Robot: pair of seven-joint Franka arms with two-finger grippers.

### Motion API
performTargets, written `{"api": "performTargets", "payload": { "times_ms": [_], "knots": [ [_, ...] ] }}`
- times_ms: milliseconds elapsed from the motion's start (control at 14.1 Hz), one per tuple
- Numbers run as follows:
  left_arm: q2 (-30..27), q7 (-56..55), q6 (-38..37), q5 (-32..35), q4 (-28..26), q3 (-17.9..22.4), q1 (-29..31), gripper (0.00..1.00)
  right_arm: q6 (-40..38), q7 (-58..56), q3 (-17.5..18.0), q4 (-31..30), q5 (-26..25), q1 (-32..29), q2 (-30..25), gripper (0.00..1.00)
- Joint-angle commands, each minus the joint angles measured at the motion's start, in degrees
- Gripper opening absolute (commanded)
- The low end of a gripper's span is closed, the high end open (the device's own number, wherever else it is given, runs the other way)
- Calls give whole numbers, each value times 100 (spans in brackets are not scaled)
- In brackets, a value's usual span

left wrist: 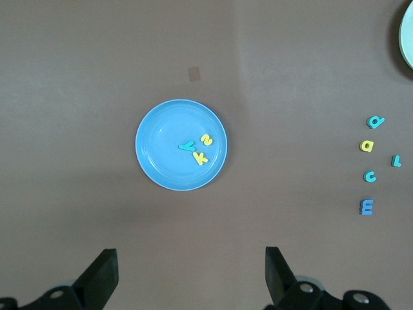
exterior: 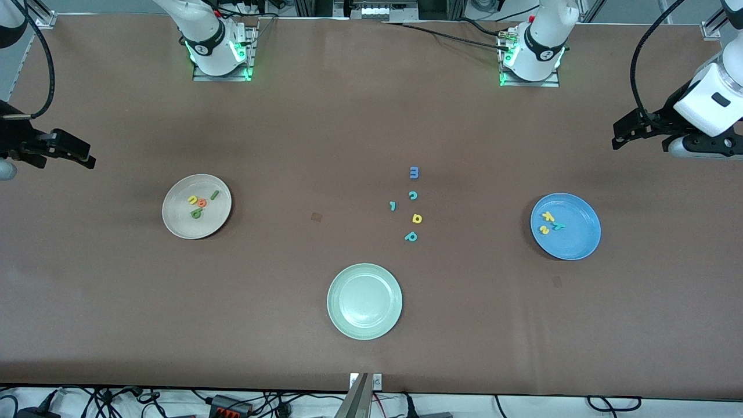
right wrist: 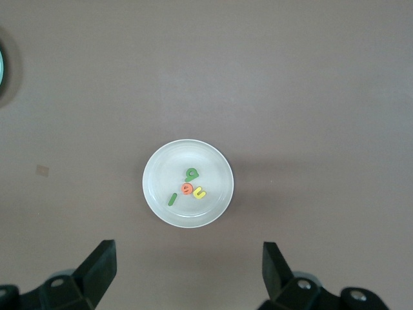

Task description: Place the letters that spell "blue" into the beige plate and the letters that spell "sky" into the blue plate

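The beige plate (exterior: pixel 180 225) (right wrist: pixel 213 169) lies toward the right arm's end of the table. It holds the green "b" (exterior: pixel 197 213), dark green "l" (exterior: pixel 215 195), yellow "u" (exterior: pixel 193 200) and orange "e" (exterior: pixel 202 202). The blue plate (exterior: pixel 580 239) (left wrist: pixel 158 161) lies toward the left arm's end. In it are the yellow "s" (exterior: pixel 544 230), yellow "k" (exterior: pixel 548 216) and teal "y" (exterior: pixel 558 226). My right gripper (exterior: pixel 88 158) (right wrist: pixel 189 268) hangs open and empty over bare table, off to the side of the beige plate. My left gripper (exterior: pixel 619 137) (left wrist: pixel 191 271) hangs open and empty off to the side of the blue plate.
A pale green plate (exterior: pixel 364 301) sits nearest the front camera, at mid-table. Loose letters lie between the beige plate and the blue plate: a blue "m" (exterior: pixel 414 172), teal "c" (exterior: pixel 413 195), a small teal letter (exterior: pixel 392 205), a yellow letter (exterior: pixel 417 218) and teal "p" (exterior: pixel 411 236).
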Motion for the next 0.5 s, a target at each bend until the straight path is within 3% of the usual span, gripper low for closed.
{"api": "performTargets", "payload": {
  "times_ms": [0, 425],
  "knots": [
    [7, 89, -94, -82, 77, 14, -6, 100, -50, 22, 49, 41, -91, -23, -14, 100],
    [7, 89, -94, -82, 77, 14, -6, 100, -76, 22, 49, -12, -108, -23, 4, 100]
  ]
}}
